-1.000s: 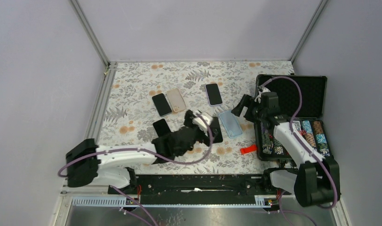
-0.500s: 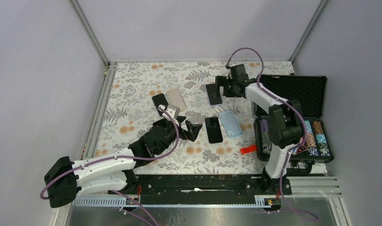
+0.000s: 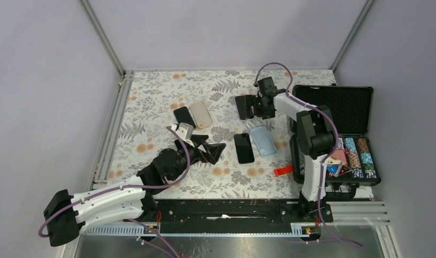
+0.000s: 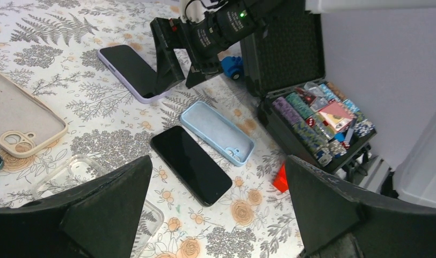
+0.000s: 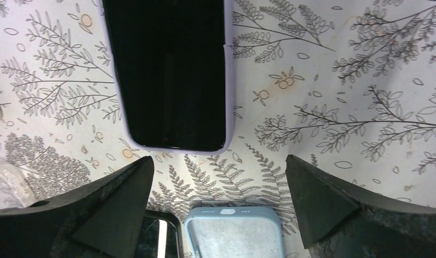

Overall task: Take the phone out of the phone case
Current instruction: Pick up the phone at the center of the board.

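Now that my right claw (image 5: 218,164) has swung across to hover, spread wide, over the black phone in its lilac case (image 5: 170,70), far on the desk (image 3: 151,97), I reckon gripping comes next; my left claw (image 3: 209,148) is spread too.

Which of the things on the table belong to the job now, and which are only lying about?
For the job: lilac phone case, the phone inside it, the open right gripper near them.
Lying about: bare black phone, empty blue case, beige case, clear case, poker chip box, red piece.
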### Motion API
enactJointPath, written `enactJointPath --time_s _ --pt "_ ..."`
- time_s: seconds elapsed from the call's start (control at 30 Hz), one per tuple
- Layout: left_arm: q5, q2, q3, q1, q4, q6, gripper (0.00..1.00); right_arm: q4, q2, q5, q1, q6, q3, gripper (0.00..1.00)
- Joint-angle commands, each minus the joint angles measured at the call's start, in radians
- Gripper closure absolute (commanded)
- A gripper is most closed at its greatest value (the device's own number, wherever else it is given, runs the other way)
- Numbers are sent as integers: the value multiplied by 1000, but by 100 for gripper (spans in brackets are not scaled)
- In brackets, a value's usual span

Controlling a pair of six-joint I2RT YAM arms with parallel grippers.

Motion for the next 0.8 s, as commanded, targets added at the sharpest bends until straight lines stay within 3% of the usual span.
enactJointPath --time_s 0.0,0.3,0.6,0.67,0.77 --pt "29 -89 -45 5 47 -32 1 4 5 -49 2 11 29 0" --pt "31 -240 -113 7 9 -43 1 -42 26 -53 8 24 33 0" --pt "69 -203 -136 7 58 -88 1 -124 97 -21 42 -5 154 0" --pt "70 -190 -135 7 65 -92 1 -154 128 -13 50 -21 202 7" --pt "71 -163 -134 7 82 -94 1 -167 151 -13 56 -20 252 0"
